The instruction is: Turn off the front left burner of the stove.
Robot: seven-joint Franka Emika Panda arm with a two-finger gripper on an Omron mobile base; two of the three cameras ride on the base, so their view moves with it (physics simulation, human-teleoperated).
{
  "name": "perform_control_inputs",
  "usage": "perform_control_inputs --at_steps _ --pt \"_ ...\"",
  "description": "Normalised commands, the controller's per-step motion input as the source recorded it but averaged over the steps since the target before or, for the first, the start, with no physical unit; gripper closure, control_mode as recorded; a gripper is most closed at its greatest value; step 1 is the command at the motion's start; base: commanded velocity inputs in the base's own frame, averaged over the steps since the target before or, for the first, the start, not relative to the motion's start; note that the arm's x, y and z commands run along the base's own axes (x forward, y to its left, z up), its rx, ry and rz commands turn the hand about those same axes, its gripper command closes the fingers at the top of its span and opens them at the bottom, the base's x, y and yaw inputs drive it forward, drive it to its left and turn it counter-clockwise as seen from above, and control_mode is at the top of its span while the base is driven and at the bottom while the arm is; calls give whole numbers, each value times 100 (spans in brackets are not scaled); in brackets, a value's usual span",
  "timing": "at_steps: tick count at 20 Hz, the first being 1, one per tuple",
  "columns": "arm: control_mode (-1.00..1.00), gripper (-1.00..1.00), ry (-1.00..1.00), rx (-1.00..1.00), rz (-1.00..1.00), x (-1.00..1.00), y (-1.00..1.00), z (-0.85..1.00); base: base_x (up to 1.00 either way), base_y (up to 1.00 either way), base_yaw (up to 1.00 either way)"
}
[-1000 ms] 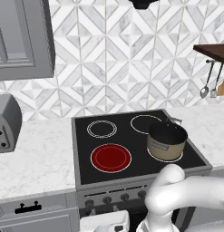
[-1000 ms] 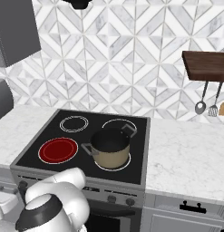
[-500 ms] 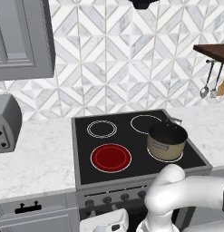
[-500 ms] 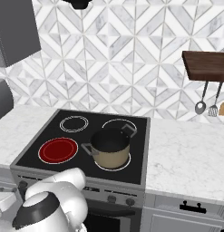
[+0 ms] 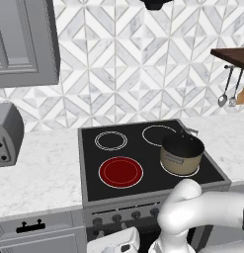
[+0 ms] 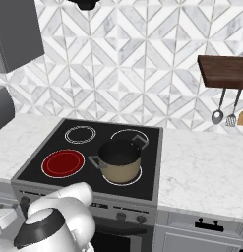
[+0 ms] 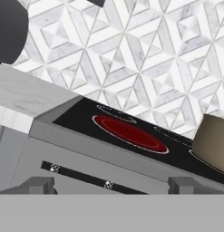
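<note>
**Burner still lit, knob not yet touched**

While the front left burner (image 5: 121,172) glows red, task reads as not done; I'd put it at the approach stage.

Nearest: claw (image 7: 111,186) sits low in front of the stove (image 5: 89,168), aimed at the grey front panel (image 7: 86,158). Both fingertips (image 7: 40,185) show wide apart with nothing between them, so it's released, not gripping. No contact with the panel that I can see.

Knobs: a row of small dark knobs (image 5: 116,218) runs along the panel in the left base view. Hand view shows two small markings on a dark strip (image 7: 81,177); too small to tell what they are. Can't tell which knob maps to the front left burner.

On the glass: lit burner at front left, pot (image 5: 182,154) on the front right ring, well apart from it. Two dark rings behind.

Farther: white counter (image 5: 39,168) either side, toaster (image 5: 6,133) at left, tiled backsplash (image 5: 138,64).

Left: pick the knob, close on it, turn, confirm the disc goes dark.
</note>
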Motion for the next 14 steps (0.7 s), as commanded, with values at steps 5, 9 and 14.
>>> perform_control_inputs --at_steps 5,9,14 --pt "-100 -100 0 0 1 12 0 0 0 0 0" --pt "-100 -100 0 0 1 22 0 0 0 0 0" --pt "-100 -100 0 0 0 17 0 -9 0 0 0"
